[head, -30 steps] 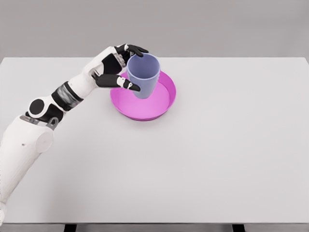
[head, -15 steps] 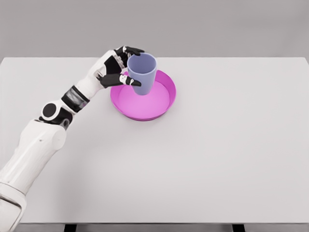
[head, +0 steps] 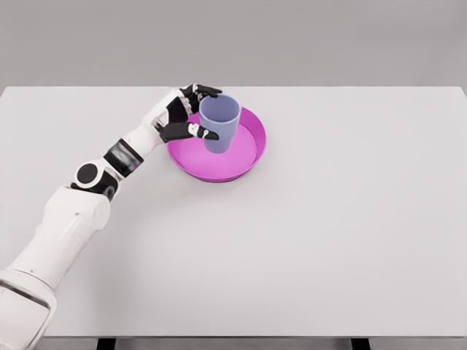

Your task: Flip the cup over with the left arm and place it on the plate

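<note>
Lavender plastic, by the look of it — the cup (head: 219,122) reads to me as light, rigid and smooth-walled, so I judge it more likely to slip than to crush or break. I have it in the left hand (head: 179,115), which is clamped on the upper wall from the cup's left side: fingers (head: 204,90) curl round the far side of the rim, thumb (head: 198,133) presses across the near wall. That seems the right place to hold, since the wall tapers downward and a grip lower on the taper could slide. Cup stands mouth up, long axis close to vertical, top tilted a little toward the camera so I can see into the opening. Its base is over the inside of the plate (head: 252,149), about central from left to right; I cannot tell whether it touches the floor of the plate or hangs just above it. Plate is magenta, shallow, raised rim — it sits on the table (head: 350,219) toward the far edge. Right arm is not visible. My judgement: flip done, only the release remains, with a slow opening of the fingers so the light cup does not tip.
</note>
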Controlling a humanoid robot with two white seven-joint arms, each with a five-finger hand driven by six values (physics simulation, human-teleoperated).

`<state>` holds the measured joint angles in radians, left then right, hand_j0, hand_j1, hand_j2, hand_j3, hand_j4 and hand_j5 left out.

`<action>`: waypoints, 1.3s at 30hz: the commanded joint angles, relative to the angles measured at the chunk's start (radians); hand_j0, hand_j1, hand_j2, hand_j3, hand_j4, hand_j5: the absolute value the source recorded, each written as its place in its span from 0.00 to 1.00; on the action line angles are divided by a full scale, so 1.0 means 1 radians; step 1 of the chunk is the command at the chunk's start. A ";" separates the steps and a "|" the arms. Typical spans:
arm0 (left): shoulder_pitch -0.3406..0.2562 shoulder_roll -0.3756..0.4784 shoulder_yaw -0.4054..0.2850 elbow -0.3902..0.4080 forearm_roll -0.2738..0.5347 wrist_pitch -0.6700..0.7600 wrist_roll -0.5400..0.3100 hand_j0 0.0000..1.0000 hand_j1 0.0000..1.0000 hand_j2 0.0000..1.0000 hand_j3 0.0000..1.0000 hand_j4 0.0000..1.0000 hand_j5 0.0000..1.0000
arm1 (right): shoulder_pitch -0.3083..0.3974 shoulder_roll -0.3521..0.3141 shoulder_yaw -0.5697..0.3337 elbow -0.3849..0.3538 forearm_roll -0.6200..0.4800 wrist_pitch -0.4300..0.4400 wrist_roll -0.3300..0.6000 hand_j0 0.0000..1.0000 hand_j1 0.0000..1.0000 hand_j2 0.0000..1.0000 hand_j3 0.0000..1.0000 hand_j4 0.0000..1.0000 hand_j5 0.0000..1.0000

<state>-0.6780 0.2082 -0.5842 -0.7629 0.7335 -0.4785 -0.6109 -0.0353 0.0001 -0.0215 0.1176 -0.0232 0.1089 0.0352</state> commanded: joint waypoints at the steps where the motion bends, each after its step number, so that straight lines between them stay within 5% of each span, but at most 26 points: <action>1: 0.000 -0.007 0.000 0.013 -0.002 -0.012 0.000 0.51 0.51 0.51 0.51 0.51 0.51 | 0.000 0.000 0.000 0.001 0.000 0.000 0.000 1.00 1.00 1.00 1.00 1.00 1.00; 22: 0.002 -0.029 -0.002 0.031 -0.003 -0.009 0.000 0.52 0.52 0.52 0.52 0.52 0.52 | -0.002 0.000 0.000 0.001 0.000 0.000 0.000 1.00 1.00 1.00 1.00 1.00 1.00; 26: 0.002 -0.030 -0.002 0.031 -0.003 -0.011 0.000 0.82 0.82 0.82 0.82 0.82 0.82 | 0.000 0.000 0.000 0.001 0.000 0.000 0.000 1.00 1.00 1.00 1.00 1.00 1.00; 39: 0.003 -0.020 -0.002 0.031 -0.039 -0.011 0.000 1.00 1.00 1.00 1.00 1.00 1.00 | 0.000 0.000 0.000 0.001 0.000 0.000 0.000 1.00 1.00 1.00 1.00 1.00 1.00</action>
<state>-0.6750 0.1867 -0.5858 -0.7305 0.6923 -0.4895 -0.6108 -0.0353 0.0001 -0.0211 0.1175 -0.0232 0.1089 0.0352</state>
